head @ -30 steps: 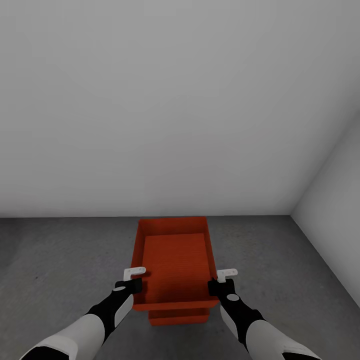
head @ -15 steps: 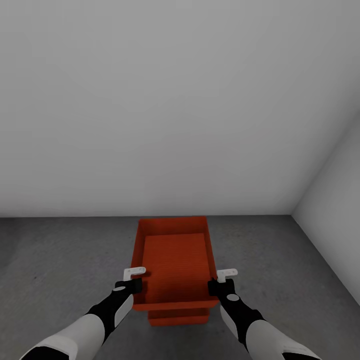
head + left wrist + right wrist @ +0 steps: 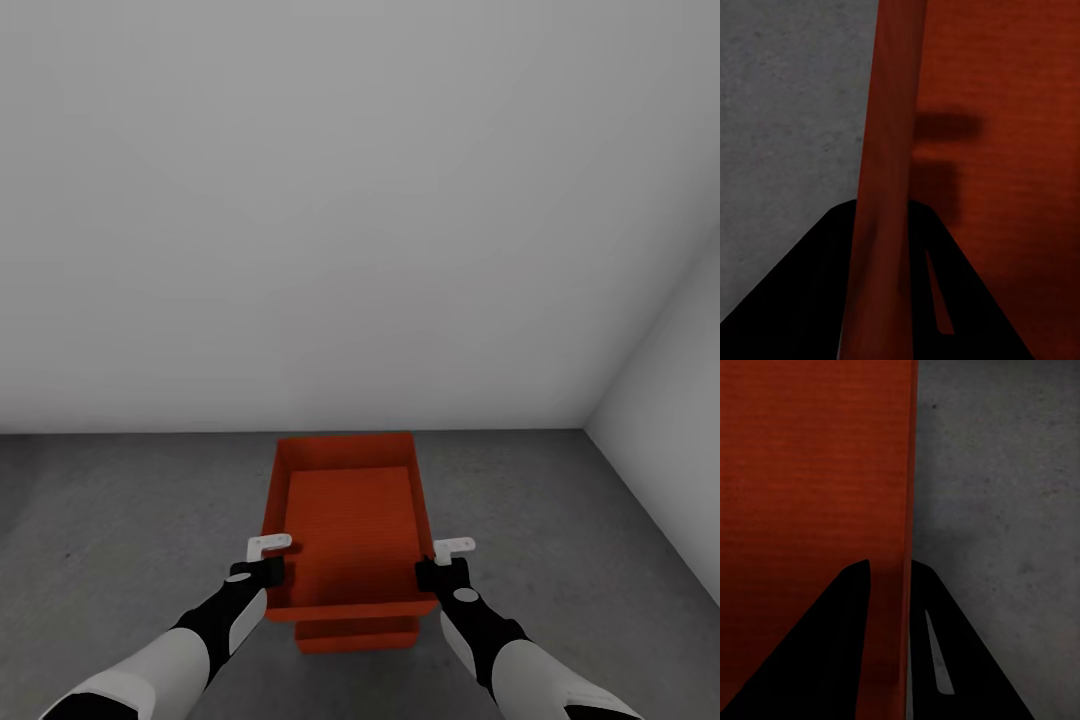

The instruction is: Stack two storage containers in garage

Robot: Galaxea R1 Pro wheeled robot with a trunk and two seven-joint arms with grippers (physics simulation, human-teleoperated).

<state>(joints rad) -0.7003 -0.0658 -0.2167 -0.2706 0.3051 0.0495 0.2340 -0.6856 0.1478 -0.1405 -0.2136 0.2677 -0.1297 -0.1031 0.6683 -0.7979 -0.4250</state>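
One storage container is held in the air above the other, which stands on the dark concrete floor (image 3: 120, 520) of the garage, near the foot of the white back wall (image 3: 330, 200). The upper container (image 3: 350, 520) is open-topped and empty, and beneath its near end juts the edge of the lower container (image 3: 358, 637), which appears to rest on the concrete. At the upper bin's left wall, the left gripper (image 3: 266, 568) straddles the rim; the wrist camera shows that wall (image 3: 889, 150) running down between the dark fingers, one inside and one outside, clamped on it as far as can be judged. At the opposite wall, the right gripper (image 3: 440, 572) does the same, its fingers standing either side of the thin orange edge (image 3: 907, 472). By the look of it, the carrying and the stacking are all but done: both bins are in the garage, one over the other. What seems left is to lower the upper bin onto the lower one, let go on both sides, draw the arms clear, and leave the stack standing squarely.
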